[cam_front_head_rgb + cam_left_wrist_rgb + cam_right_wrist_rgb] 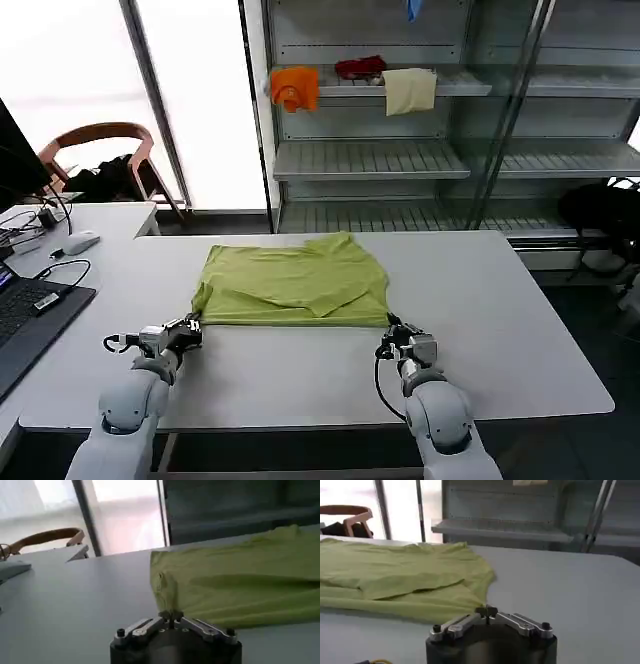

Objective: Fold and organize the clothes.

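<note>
With both near corners of the T-shirt (293, 282) pinched, left gripper (193, 327) and right gripper (391, 338) clamped tight, they should lift evenly and pull the hem toward the near side together.

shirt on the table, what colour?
The T-shirt is plain lime yellow-green, no print visible on the upward side. Clearest in the head view.

Strong daylight floods in through the window (200, 100) at the back left, washing it out to plain white. The table (500, 320) is evenly lit, with only soft, faint shadows. Both wrist views are soft, their backgrounds out of focus.
</note>
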`<action>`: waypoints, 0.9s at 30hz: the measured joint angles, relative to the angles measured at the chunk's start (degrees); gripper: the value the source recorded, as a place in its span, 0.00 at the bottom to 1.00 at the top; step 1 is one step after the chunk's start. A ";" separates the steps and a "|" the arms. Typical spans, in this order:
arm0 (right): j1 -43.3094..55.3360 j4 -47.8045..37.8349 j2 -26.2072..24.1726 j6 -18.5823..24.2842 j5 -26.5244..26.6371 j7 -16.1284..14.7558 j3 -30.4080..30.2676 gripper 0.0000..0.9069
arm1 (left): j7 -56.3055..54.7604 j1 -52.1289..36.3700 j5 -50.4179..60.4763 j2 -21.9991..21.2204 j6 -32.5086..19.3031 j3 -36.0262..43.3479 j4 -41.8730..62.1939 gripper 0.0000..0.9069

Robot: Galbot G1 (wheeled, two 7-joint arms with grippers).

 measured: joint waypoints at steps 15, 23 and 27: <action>-13.99 13.09 -3.29 0.04 0.49 -0.25 -0.76 0.00 | -2.13 16.97 -4.56 -1.14 0.07 -3.76 -16.04 0.00; -21.78 18.84 -4.80 0.04 0.08 0.30 -0.34 0.00 | -3.80 23.74 -4.84 -2.08 0.07 -4.84 -22.18 0.00; -25.34 21.78 -5.64 0.05 -0.53 0.36 -0.16 0.00 | -4.15 25.58 -4.76 -1.75 0.07 -5.40 -24.12 0.00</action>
